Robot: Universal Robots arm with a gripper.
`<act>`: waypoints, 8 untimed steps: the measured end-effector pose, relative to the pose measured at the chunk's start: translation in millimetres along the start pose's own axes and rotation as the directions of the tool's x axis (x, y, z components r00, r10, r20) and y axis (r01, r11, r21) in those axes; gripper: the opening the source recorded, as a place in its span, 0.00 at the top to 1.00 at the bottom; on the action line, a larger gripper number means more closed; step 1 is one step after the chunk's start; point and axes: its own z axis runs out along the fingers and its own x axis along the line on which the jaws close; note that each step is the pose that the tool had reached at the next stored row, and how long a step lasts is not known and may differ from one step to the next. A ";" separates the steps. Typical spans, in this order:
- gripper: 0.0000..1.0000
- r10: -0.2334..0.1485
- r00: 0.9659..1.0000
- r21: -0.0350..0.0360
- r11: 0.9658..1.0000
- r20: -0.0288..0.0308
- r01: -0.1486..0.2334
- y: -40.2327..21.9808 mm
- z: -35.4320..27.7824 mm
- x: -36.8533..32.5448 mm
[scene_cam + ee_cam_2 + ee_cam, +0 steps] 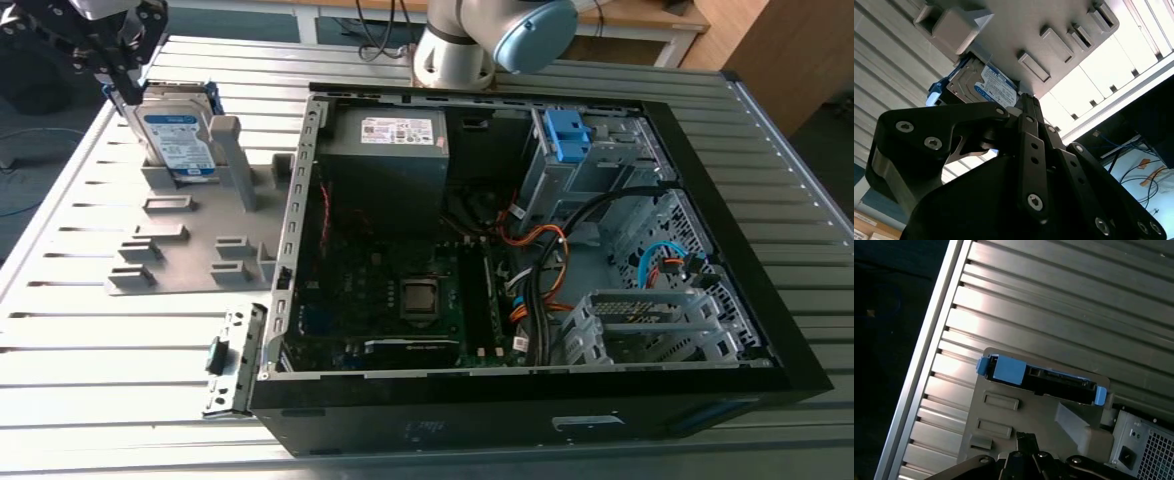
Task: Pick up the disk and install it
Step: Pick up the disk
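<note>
Now, disk [174, 125] upright in grey stand [174, 235], blue-and-white label [184, 150], tool [127, 85] at its top, opening unclear.

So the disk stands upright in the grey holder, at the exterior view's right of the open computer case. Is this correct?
Not quite: the side is wrong. In the exterior view the disk stands upright in the grey holder, at the exterior view's left of the open computer case, not its right.
</note>
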 end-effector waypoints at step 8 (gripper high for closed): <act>0.89 -0.044 0.999 -0.001 0.999 0.000 0.044 0.0 0.0 0.0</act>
